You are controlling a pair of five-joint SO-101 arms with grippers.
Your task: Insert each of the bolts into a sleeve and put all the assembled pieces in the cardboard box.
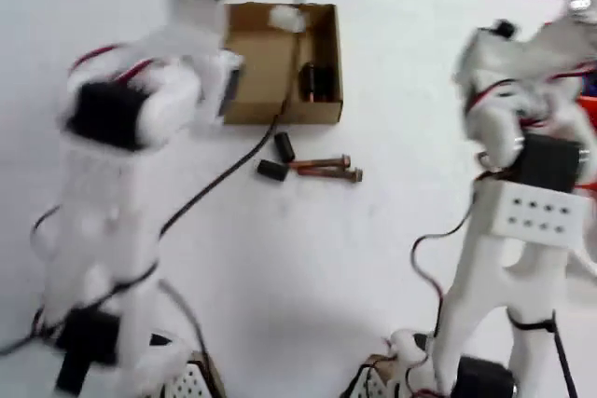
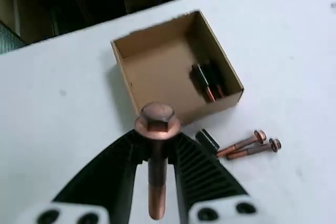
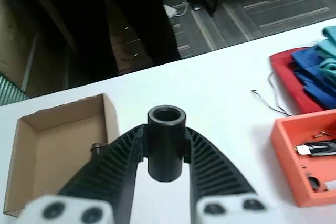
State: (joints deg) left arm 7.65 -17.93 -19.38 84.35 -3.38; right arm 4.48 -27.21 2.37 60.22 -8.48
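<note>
Left hand (image 2: 157,142): is clamping a bolt (image 2: 157,182) by its shank, the hex head sticking out past the fingertips.
Right hand (image 3: 166,134): is gripping a sleeve (image 3: 166,153) across its body, with the open bore facing outward.
Step in hand: judging by both loads, the two are waiting to be mated. In the high view the arms are standing well apart, at 9 and 3 o'clock of the counter (image 1: 373,249).
Doing it well: the bolt's tip seems to be lying back between the fingers, so little free shank is showing. I'd be turning the left wrist to offer the tip, lining it up with the bore, then sliding slowly without loosening either grip.
Risk: a skewed meeting is likely to jam at the rim or twist the sleeve loose.
Box (image 2: 157,72): is sitting at 12 o'clock in the high view, with assembled pieces (image 2: 209,80) lying against one wall.
Loose parts: two bolts (image 2: 247,145) and a sleeve (image 2: 207,139) are lying just outside the box, at its 6 o'clock in the high view, where a second sleeve (image 1: 271,171) is showing beside them.
In the way: the left arm's black cable (image 1: 233,170) is hanging above the counter, and could be dragging the loose parts.
Elsewhere: an orange tray (image 3: 304,150) and folded cloth (image 3: 310,72) are sitting near the right arm.
</note>
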